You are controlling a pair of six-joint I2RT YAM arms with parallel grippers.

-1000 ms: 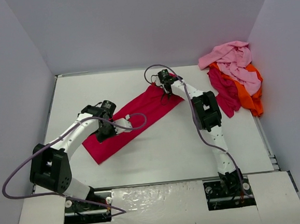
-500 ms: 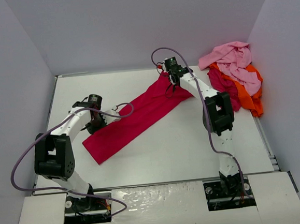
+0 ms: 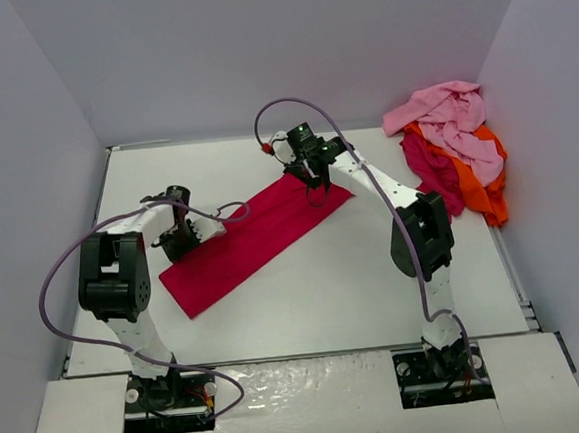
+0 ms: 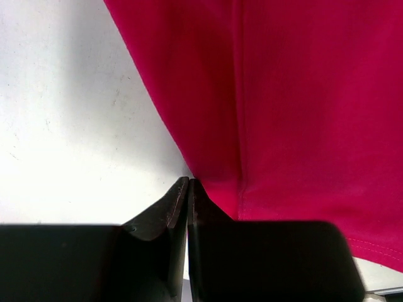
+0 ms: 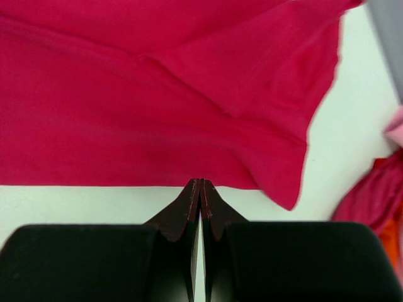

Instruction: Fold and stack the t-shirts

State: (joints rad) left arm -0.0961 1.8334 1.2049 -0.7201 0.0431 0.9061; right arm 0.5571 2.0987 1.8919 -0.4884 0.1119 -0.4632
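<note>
cloth of thin, soft knit by the look: light, limp, with no stiffness to hold a shape. likely to drag and bunch on the table point(image 3: 326, 299) rather than slide clean. judged easy to lift, hard to keep flat. best taken at hems and corners, pinched through every layer at two well-apart points, so as to hang taut between them. neither fragile nor slippery, at a guess.

crimson-red t-shirt point(image 3: 251, 242): lies across the middle of the top view as a long narrow band, apparently doubled lengthwise, slanting from lower left to upper right, flat on the white surface. straight along both long edges, with a flap or sleeve turned over at the upper-right end and a seam line plain in the left wrist view. one colour throughout, no print visible.

left gripper point(image 3: 179, 247) at the lower-left part of the band, on its upper edge, fingertips point(image 4: 179, 196) pressed together with no gap, right at the cloth's border, seemingly nipping a bit of hem. right gripper point(image 3: 314, 186) at the upper-right end, likewise clamped tight, tips above the straight folded edge; no cloth between them.

other garments heaped at the right edge of the top view: light pink shirt point(image 3: 452, 113) uppermost, orange shirt point(image 3: 486, 186) beneath at the right, dark magenta shirt point(image 3: 429, 180) on the heap's left side, near the crimson end. all crumpled, none folded.
</note>
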